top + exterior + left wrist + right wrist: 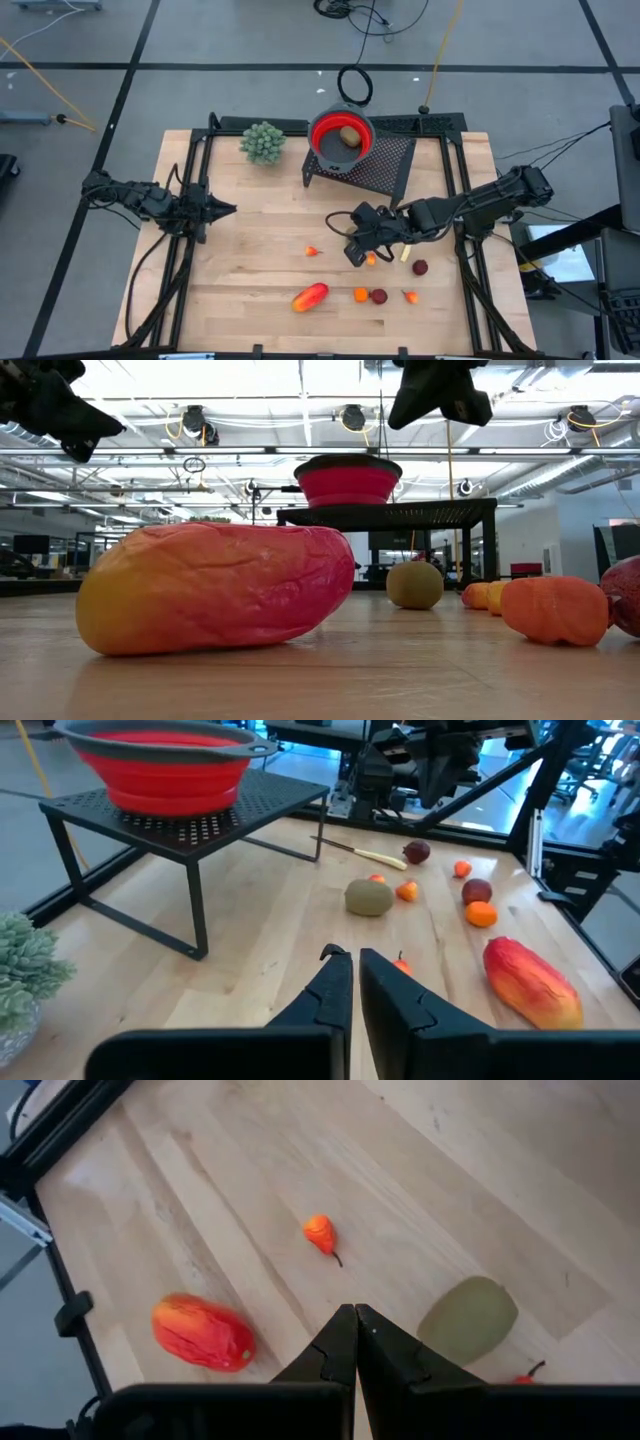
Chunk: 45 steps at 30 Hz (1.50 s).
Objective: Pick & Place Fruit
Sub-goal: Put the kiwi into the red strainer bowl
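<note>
Right gripper (354,1312), fingers shut and empty, hovers centre-frame directly above the olive-brown oval toy fruit (467,1320), far nearer than the left arm's.

Wooden table (250,290) (fruit (310,297), rack (385,165), plant (263,142))

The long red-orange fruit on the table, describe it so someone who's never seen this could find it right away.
Start at the wooden table and go to its near edge, opposite the red bowl on the black rack. The long red-orange fruit lies there, left of the small orange and dark-red bits. It is by far the largest and the only elongated piece.
</note>
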Available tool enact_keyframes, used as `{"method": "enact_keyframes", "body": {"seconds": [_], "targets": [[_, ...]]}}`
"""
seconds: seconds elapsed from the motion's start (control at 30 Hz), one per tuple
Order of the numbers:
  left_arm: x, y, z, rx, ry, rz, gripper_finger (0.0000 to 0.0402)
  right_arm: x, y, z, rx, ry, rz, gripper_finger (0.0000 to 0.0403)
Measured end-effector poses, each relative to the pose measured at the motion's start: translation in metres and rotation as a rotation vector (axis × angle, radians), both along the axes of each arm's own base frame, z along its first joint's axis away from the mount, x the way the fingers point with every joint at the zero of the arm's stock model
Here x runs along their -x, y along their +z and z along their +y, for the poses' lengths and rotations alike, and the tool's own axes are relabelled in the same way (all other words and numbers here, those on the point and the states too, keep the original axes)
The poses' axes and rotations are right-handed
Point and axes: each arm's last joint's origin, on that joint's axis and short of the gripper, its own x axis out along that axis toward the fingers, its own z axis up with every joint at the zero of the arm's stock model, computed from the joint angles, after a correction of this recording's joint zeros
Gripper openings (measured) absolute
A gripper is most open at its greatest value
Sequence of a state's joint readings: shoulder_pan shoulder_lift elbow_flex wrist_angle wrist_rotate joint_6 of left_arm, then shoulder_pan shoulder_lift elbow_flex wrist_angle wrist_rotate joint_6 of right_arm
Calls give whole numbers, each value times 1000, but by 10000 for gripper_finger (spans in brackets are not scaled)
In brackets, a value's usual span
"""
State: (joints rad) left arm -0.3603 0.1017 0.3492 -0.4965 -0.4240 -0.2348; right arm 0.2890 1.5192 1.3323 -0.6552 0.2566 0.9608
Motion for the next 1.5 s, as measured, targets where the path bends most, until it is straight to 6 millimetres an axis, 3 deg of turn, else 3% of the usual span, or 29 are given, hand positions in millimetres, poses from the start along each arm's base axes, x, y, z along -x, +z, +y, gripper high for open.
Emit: {"method": "enact_keyframes", "body": {"seconds": [0.2,0.5,1.17,1.5], "targets": [[0,0,0,-7,6,3,2,0,0,0,-30,-37,-4,3],[0,0,-1,-25,-36,8,28,-1,0,-3,-102,-133,-13,40],[0,0,-3,-77,-113,15,31,-2,-2,-16,-213,-284,0,230],[0,0,-3,-104,-117,15,31,1,-39,-27,-330,-334,57,269]]}}
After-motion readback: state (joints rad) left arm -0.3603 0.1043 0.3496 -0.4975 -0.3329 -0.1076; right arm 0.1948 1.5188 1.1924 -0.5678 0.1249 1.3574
